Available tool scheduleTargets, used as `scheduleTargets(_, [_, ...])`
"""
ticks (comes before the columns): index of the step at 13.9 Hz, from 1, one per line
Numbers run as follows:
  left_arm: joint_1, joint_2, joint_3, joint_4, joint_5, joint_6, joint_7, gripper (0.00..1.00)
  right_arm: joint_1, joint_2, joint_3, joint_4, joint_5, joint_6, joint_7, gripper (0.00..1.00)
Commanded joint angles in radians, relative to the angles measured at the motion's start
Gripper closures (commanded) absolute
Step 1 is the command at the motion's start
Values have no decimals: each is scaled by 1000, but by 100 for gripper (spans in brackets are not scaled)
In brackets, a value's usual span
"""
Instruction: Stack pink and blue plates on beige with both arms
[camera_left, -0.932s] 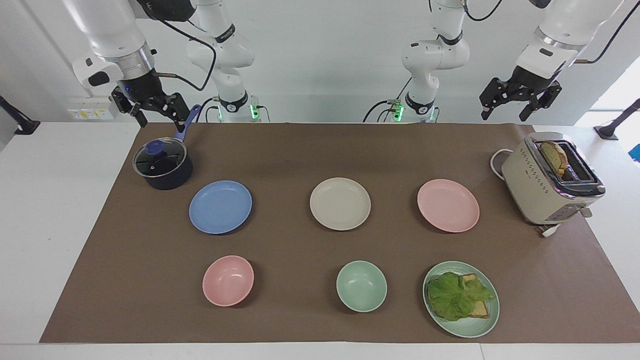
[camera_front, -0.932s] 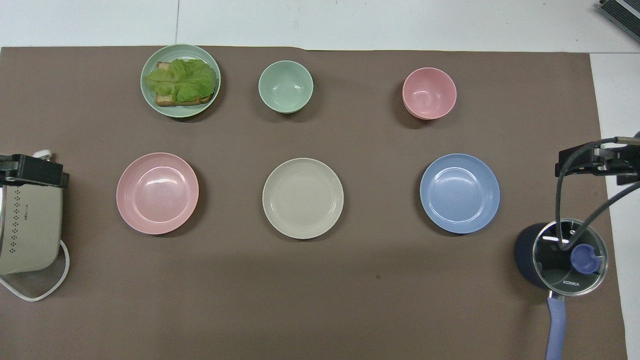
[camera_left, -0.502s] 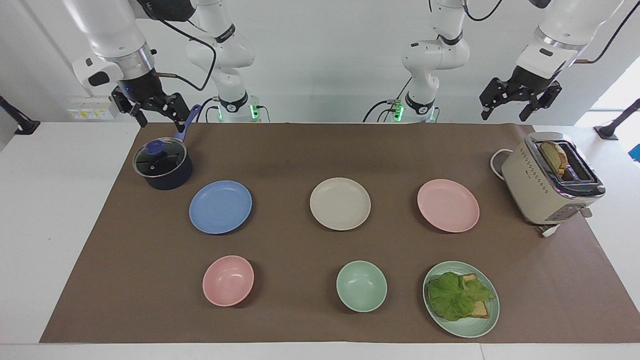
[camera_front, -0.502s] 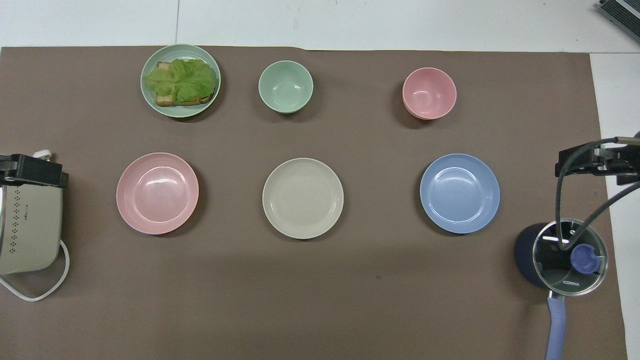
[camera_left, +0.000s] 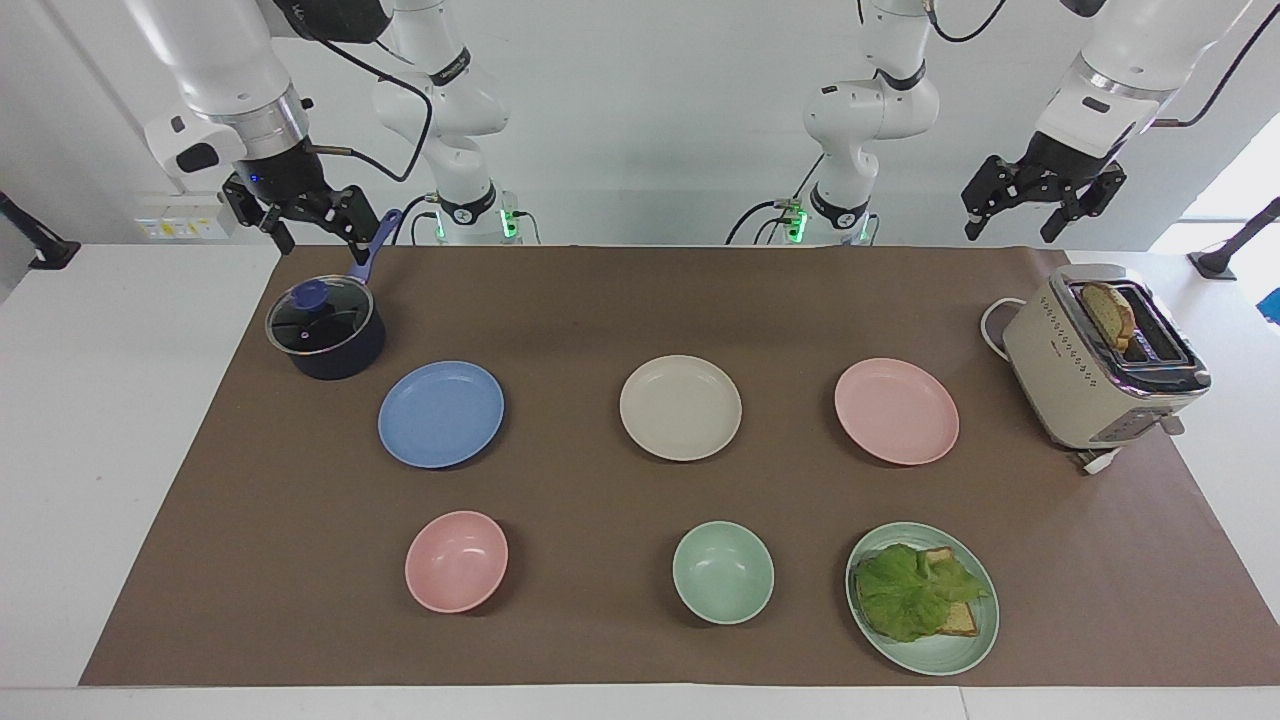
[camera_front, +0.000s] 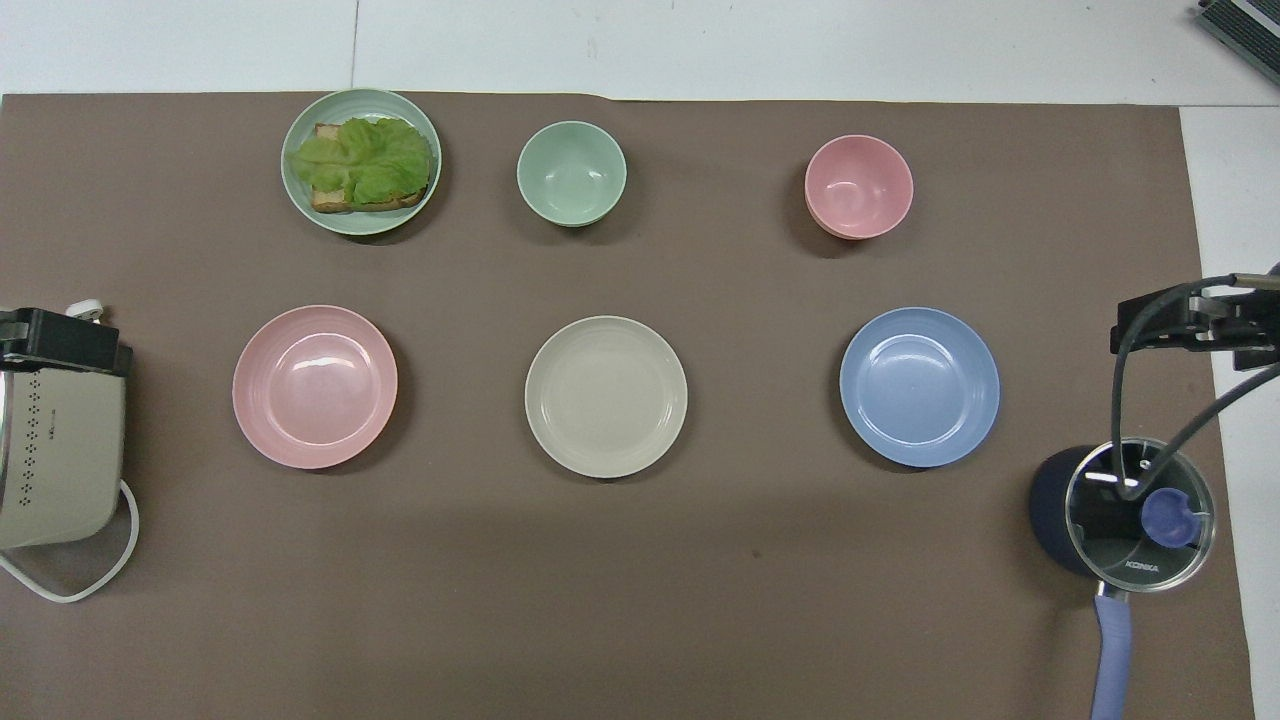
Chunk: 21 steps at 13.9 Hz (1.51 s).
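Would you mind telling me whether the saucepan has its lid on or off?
On. The glass lid with its blue knob sits flat across the rim of the dark saucepan.

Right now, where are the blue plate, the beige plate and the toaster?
blue plate (camera_left: 441, 414): facing view, middle of its flat base.
beige plate (camera_left: 680, 408): facing view, middle of its flat base.
toaster (camera_left: 1072, 385): facing view, its cream side wall below the slots.
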Motion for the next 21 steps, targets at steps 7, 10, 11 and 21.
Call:
scheduleTargets(7, [18,-18,5,-70,-4,41,4,0,-7,-6,5,-8,-8,11,-15,0])
scheduleTargets(10, [20,-14,6,-107,-4,84,4,0,-7,-6,5,-8,-7,11,-15,0])
scheduleTargets(11, [20,-12,6,-133,-4,118,3,0,-7,-6,3,-8,-7,11,-15,0])
scheduleTargets(21, [124,135,9,-369,0,527,-3,0,-7,-6,3,-6,-8,11,-15,0])
